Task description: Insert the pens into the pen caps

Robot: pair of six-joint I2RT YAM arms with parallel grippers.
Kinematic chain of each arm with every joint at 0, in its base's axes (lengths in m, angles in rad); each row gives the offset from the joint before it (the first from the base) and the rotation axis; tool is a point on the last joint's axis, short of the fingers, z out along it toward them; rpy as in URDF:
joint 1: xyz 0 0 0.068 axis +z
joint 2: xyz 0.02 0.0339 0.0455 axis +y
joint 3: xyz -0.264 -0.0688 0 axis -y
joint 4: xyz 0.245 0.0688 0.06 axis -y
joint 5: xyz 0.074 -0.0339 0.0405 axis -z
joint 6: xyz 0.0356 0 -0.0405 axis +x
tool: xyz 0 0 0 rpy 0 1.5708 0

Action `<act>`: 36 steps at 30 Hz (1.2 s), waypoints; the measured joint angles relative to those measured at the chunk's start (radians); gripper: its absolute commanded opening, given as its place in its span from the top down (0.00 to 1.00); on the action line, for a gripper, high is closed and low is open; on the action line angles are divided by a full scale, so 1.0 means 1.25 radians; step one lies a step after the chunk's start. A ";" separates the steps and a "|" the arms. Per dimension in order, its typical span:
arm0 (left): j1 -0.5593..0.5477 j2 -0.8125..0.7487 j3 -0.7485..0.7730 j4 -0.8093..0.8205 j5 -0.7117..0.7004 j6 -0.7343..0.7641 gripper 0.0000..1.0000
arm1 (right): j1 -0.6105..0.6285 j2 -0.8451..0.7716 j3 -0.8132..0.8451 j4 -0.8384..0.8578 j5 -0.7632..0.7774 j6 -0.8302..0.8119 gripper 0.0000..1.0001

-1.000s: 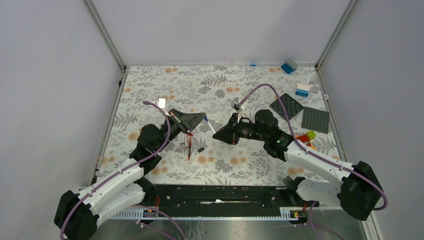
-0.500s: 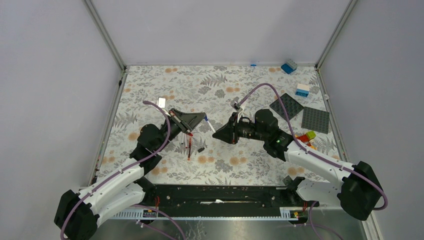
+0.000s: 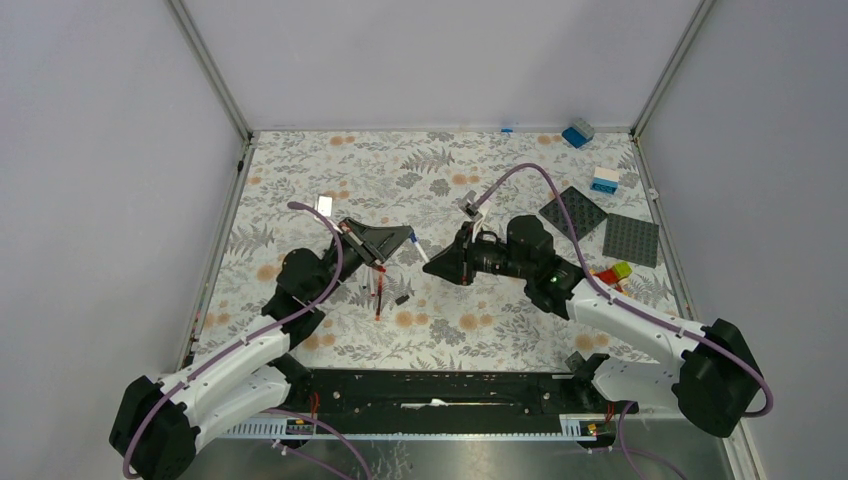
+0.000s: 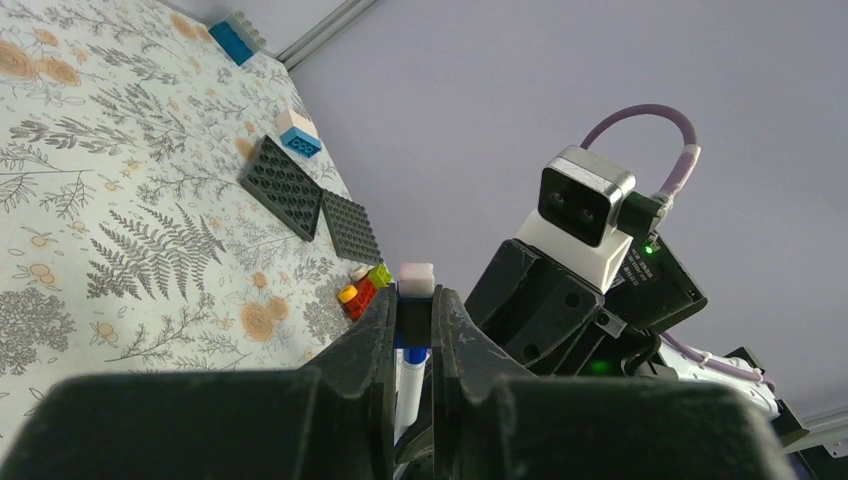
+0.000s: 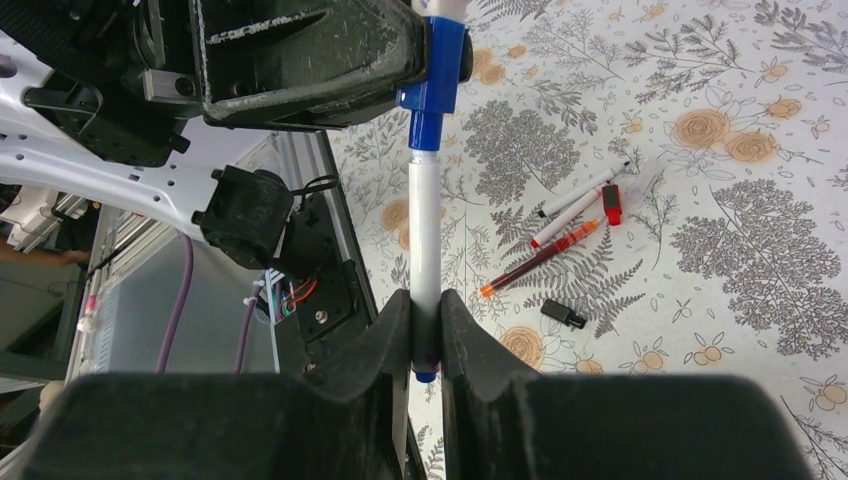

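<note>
My left gripper (image 3: 406,238) is shut on a blue pen cap (image 4: 412,322), also seen in the right wrist view (image 5: 434,78). My right gripper (image 3: 434,268) is shut on a white pen (image 5: 424,228) with a blue end; its upper end sits in the blue cap. The pen spans the short gap between the two grippers above the table (image 3: 420,250). On the mat below lie a white pen (image 5: 578,192), a red pen (image 5: 541,258), a red cap (image 5: 612,205) and a black cap (image 5: 563,314). The loose pens (image 3: 378,285) and the black cap (image 3: 401,299) also show from above.
Two dark baseplates (image 3: 573,212) (image 3: 631,240) lie at the right. Coloured bricks (image 3: 612,273) sit beside my right arm. A blue brick (image 3: 577,132) and a white-and-blue brick (image 3: 604,180) are at the far right. The small white object (image 3: 323,205) at the left is the camera on my left arm.
My right gripper has edged slightly left toward the left gripper with the pen. The left arm has hardly moved.
</note>
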 measured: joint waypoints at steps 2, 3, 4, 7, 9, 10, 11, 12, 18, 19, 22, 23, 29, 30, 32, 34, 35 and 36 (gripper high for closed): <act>0.002 0.000 0.000 0.004 -0.001 -0.001 1.00 | 0.001 0.003 0.006 -0.003 0.005 0.000 1.00; 0.002 0.001 0.000 0.008 -0.001 -0.001 1.00 | 0.001 0.003 0.008 -0.004 0.007 0.000 1.00; 0.002 0.002 0.000 0.010 -0.001 -0.001 1.00 | 0.002 0.005 0.012 -0.007 0.011 -0.001 1.00; 0.005 0.004 -0.002 0.015 -0.005 -0.001 1.00 | 0.004 0.013 0.026 -0.022 0.016 -0.005 1.00; 0.008 0.004 -0.007 0.020 -0.009 -0.002 1.00 | 0.004 0.021 0.038 -0.037 0.021 -0.006 1.00; 0.008 0.004 -0.009 0.022 -0.010 -0.002 1.00 | 0.005 0.024 0.043 -0.044 0.024 -0.008 1.00; 0.009 0.004 -0.013 0.026 -0.013 -0.002 1.00 | 0.006 0.029 0.048 -0.051 0.028 -0.010 1.00; 0.010 0.005 -0.013 0.026 -0.014 -0.002 1.00 | 0.006 0.032 0.052 -0.057 0.031 -0.012 1.00; 0.013 0.010 -0.019 0.032 -0.023 -0.002 1.00 | 0.009 0.047 0.084 -0.104 0.046 -0.027 1.00; 0.013 0.010 -0.020 0.032 -0.025 -0.002 1.00 | 0.009 0.050 0.089 -0.112 0.048 -0.029 1.00; 0.013 0.012 -0.023 0.032 -0.031 -0.002 1.00 | 0.011 0.062 0.111 -0.142 0.056 -0.040 1.00; 0.013 0.014 -0.023 0.032 -0.033 -0.002 1.00 | 0.011 0.066 0.117 -0.149 0.060 -0.044 1.00; 0.018 0.026 -0.023 0.024 -0.051 -0.005 1.00 | 0.015 0.102 0.169 -0.214 0.081 -0.073 1.00; 0.019 0.028 -0.023 0.022 -0.054 -0.005 1.00 | 0.015 0.109 0.177 -0.224 0.082 -0.077 1.00; 0.021 0.031 -0.023 0.020 -0.057 -0.008 1.00 | 0.015 0.120 0.188 -0.233 0.082 -0.082 1.00; 0.022 0.033 -0.023 0.017 -0.060 -0.007 1.00 | 0.015 0.129 0.195 -0.238 0.081 -0.085 1.00; 0.022 0.033 -0.023 0.017 -0.062 -0.007 1.00 | 0.015 0.134 0.199 -0.242 0.080 -0.086 1.00; 0.023 0.033 -0.023 0.017 -0.062 -0.007 1.00 | 0.015 0.138 0.203 -0.244 0.078 -0.087 1.00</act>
